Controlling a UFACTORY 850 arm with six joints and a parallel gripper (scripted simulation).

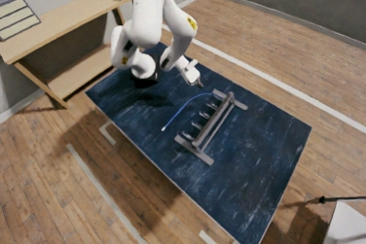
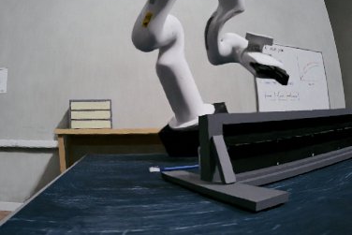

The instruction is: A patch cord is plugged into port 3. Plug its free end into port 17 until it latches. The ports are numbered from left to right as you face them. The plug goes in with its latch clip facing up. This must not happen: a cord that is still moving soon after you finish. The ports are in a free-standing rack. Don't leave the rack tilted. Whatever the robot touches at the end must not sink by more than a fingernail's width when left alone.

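A grey free-standing rack (image 1: 210,120) (image 2: 281,135) stands upright on the dark blue table (image 1: 253,174) (image 2: 117,200). A blue patch cord (image 1: 184,107) (image 2: 180,168) runs from the rack's far end in a curve across the table. Its white free plug (image 1: 164,128) (image 2: 154,169) lies on the table, apart from the rack. My gripper (image 1: 199,84) (image 2: 282,78) is shut and empty. It hangs in the air above the rack's far end, well away from the free plug.
The arm's base (image 1: 145,74) stands at the table's far corner. A wooden bench (image 1: 58,23) (image 2: 108,132) with a stack of trays (image 1: 17,14) (image 2: 90,114) stands behind the table. A whiteboard (image 2: 292,80) hangs on the wall.
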